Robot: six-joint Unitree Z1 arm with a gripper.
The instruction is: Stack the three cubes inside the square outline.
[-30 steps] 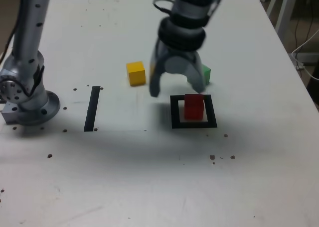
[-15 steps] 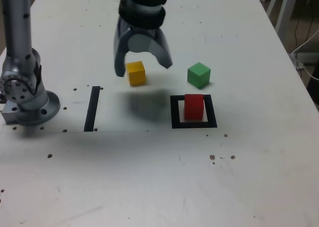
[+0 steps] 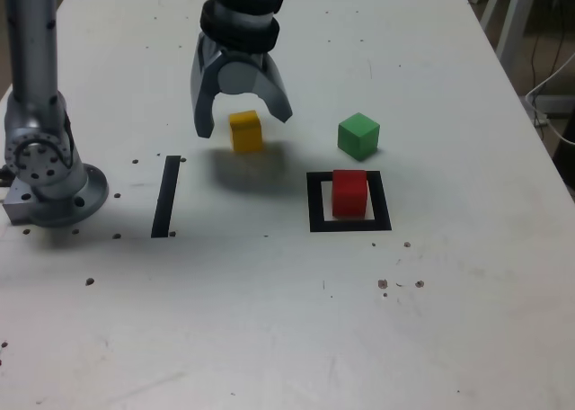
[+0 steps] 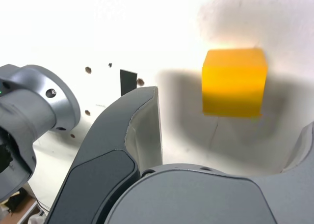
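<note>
Exterior view: hand (image 3: 243, 129) open, empty, above worktop (image 3: 216, 320); yellow cube (image 3: 245, 132) below it, between the fingertips as seen. Wrist view: same cube ahead of the palm, between the spread fingers, not gripped; likely next, straighten over it, lower, close.
</note>
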